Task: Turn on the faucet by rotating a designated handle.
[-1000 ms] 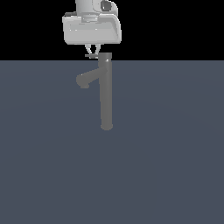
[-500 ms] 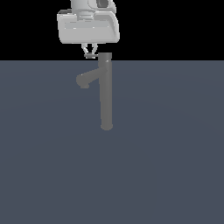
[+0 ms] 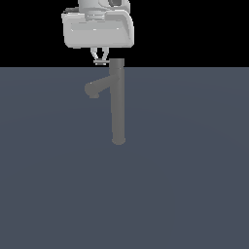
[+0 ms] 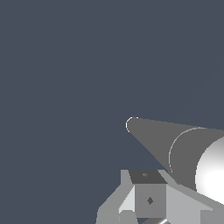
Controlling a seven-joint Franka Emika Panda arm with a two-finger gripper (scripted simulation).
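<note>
The faucet (image 3: 117,102) is a tall grey column standing on the dark floor, with a stubby angled spout (image 3: 95,88) branching toward the exterior view's left. In the wrist view the column (image 4: 175,144) shows from above, with its bright top cap (image 4: 213,175). I can make out the thin handle in the exterior view. My gripper (image 3: 100,60) hangs from the white hand (image 3: 97,30), its tips just to the exterior view's left of the column's top. The fingers (image 4: 148,197) look closed together and hold nothing.
The dark grey floor (image 3: 185,185) stretches all around the faucet. Above the horizon the background is black.
The hand has shifted slightly toward the exterior view's left and a little upward. The faucet has not moved.
</note>
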